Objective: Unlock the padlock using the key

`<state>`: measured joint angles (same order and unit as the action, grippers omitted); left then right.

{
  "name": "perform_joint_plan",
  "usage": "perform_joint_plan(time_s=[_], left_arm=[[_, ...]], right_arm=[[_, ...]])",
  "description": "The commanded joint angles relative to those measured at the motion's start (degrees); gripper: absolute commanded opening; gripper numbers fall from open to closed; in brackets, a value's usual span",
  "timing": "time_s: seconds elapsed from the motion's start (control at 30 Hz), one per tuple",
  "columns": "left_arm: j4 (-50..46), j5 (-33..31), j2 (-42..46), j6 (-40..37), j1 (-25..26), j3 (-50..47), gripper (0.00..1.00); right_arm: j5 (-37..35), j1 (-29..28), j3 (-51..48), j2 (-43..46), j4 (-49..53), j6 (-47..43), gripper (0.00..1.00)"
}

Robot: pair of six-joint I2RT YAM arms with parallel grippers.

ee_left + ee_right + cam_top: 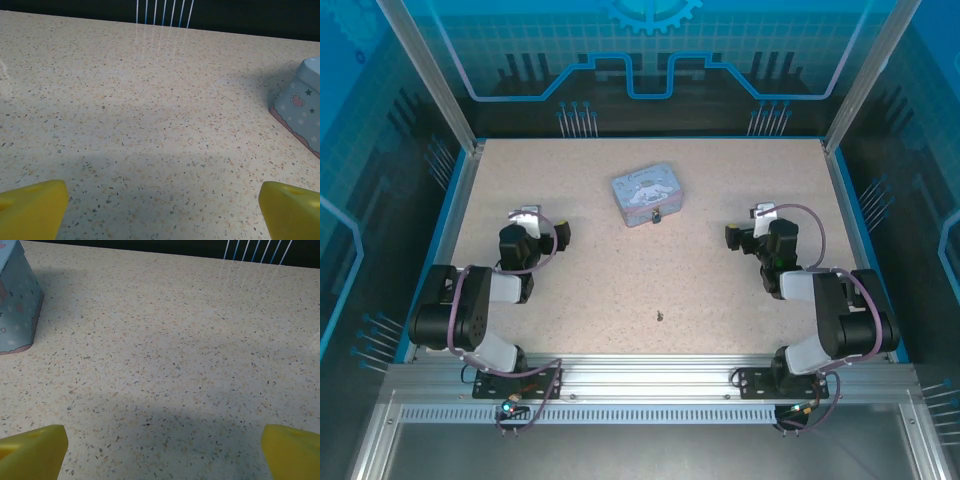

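- Right now I have both arms folded back near their bases, one at each side of the speckled table, and neither is touching anything.
- Left gripper: in its wrist camera the yellow fingers sit at the two bottom corners, spread as wide as they go. Bare tabletop lies between them and nothing is held.
- Right gripper: it looks the same from its own wrist camera. Its yellow fingers are far apart with empty tabletop between them.
- Padlock: I see a tiny dark speck touching the near side of the pale blue tin. It is in the far middle of the table, between the two grippers and apart from both. It is too small for me to tell how the shackle stands.
- Key: it lies alone on bare table in the near middle. It is well apart from the padlock and almost directly toward the near edge from it.
- The tin's corner shows at the right edge of the left wrist view and at the left edge of the right wrist view. It is clear of both sets of fingers.
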<state>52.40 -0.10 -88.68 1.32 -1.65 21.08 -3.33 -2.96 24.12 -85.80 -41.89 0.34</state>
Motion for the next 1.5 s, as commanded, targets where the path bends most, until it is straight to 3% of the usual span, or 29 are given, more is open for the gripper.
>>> perform_joint_plan(time_s=[0.0,0.63,0.77,0.9,0.97,1.13,1.33,1.47], left_arm=[[-0.3,1.42,-0.09,-0.9,0.07,1.07,0.99],[-0.46,1.33,-0.09,-0.88,0.07,1.09,0.99],[1.02,-1.74,0.81,0.35,0.07,-0.11,0.99],[-3.04,-4.08,9.29,0.85,0.06,-1.8,0.99],[-10.72,-5.33,14.84,1.7,0.07,0.22,0.99],[-33.65,-7.44,23.9,14.19,-0.2,9.96,0.99],[-46.53,5.8,27.13,24.27,-0.04,15.53,0.99],[-50.24,12.77,28.29,29.12,0.96,15.2,0.99]], right_arm=[[0.88,0.06,1.15,-0.25,-0.3,-0.5,1.0],[0.78,0.13,1.11,-0.25,-0.3,-0.58,1.0],[0.14,0.11,1.36,0.1,0.46,-0.32,1.0],[-2.39,-0.1,6.31,5.64,13.9,0.14,1.0],[-4.36,-0.83,8.55,8.83,20.52,0.39,1.0],[-8.12,-4.59,13.75,16.16,37.85,5.25,1.0],[-11.58,-12.0,23.0,20.27,63.22,20.31,0.99],[-11.43,-20.36,25.14,20.87,72.25,29.01,0.95]])
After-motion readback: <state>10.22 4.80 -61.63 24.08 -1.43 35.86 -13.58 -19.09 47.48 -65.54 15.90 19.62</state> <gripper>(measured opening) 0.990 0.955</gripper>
